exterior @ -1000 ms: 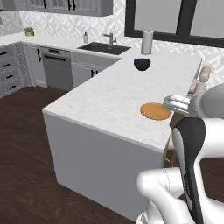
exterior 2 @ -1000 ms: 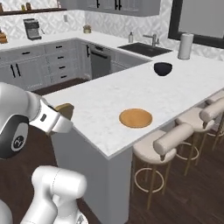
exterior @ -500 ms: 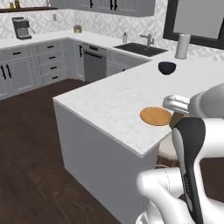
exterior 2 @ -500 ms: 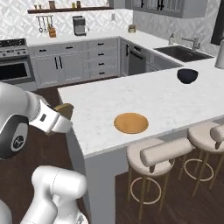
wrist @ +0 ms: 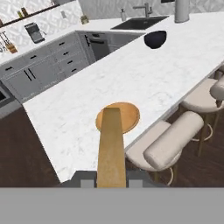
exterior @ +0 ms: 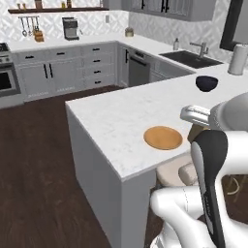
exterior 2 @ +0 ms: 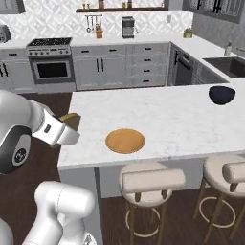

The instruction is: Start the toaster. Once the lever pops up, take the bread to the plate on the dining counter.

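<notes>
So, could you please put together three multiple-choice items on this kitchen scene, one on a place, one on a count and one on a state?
1. Where does the flat round tan plate lie?
A. on the white marble dining counter, near its stool-side edge
B. in the sink
C. on a stool

2. How many dark blue bowls stand on that counter?
A. none
B. one
C. three

3. What is the state of the gripper?
A. open and empty
B. shut on the thin tan-brown bread slice
C. shut on the plate

Answers: 1 A, the plate rests on marble just above the padded stools. 2 B, a single bowl shows there. 3 B, the hand view shows the slice rising from between the fingertips.
</notes>
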